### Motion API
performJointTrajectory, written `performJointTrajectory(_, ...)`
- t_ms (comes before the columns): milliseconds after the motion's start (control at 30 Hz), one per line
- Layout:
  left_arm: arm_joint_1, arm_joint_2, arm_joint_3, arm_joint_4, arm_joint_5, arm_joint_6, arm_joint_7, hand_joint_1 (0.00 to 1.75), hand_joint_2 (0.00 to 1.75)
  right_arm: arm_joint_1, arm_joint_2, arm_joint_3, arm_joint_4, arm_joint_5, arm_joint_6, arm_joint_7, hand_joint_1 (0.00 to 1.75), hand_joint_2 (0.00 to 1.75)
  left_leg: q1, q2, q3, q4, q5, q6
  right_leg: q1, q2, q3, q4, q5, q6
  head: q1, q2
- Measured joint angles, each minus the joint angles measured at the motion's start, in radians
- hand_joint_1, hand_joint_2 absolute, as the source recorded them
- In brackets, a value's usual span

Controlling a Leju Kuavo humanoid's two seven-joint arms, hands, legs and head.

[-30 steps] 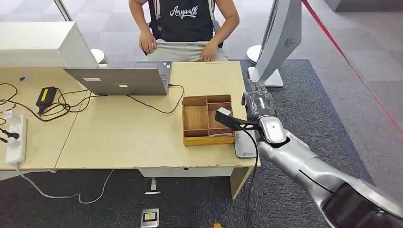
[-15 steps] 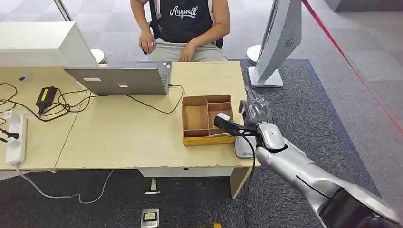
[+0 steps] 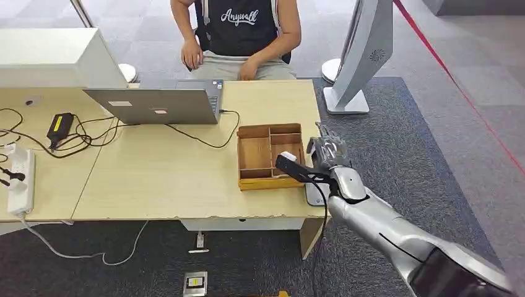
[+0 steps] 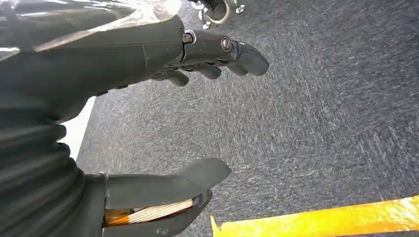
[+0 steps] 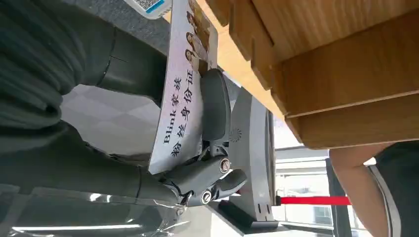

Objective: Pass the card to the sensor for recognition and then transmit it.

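Right hand (image 3: 326, 150) pinches the card (image 5: 184, 94), whose printed face the right wrist view reveals.

We see a light wood worktop (image 3: 161, 179): laptop (image 3: 155, 104) at far edge, divided wooden tray (image 3: 270, 156) and grey sensor pad (image 3: 316, 193) by right edge, power strip (image 3: 20, 182) left.

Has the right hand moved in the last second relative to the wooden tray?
Yes. The right hand, holding the card, has drawn back toward the robot along the wooden tray's right side, nearer the tray's front corner and the white sensor.
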Motion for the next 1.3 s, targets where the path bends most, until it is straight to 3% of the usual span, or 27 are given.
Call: performJointTrajectory(1300, -0.001, 0.000, 0.047, 0.008, 0.000, 0.008, 0.010, 0.00, 1.75, -0.005, -0.006, -0.003, 0.070, -0.083, -0.047, -0.011, 1.75, 1.75, 0.000, 0.000, 0.000, 0.000, 0.000, 0.000, 0.000, 0.000, 0.000, 0.000, 0.000, 0.000, 0.000, 0.000)
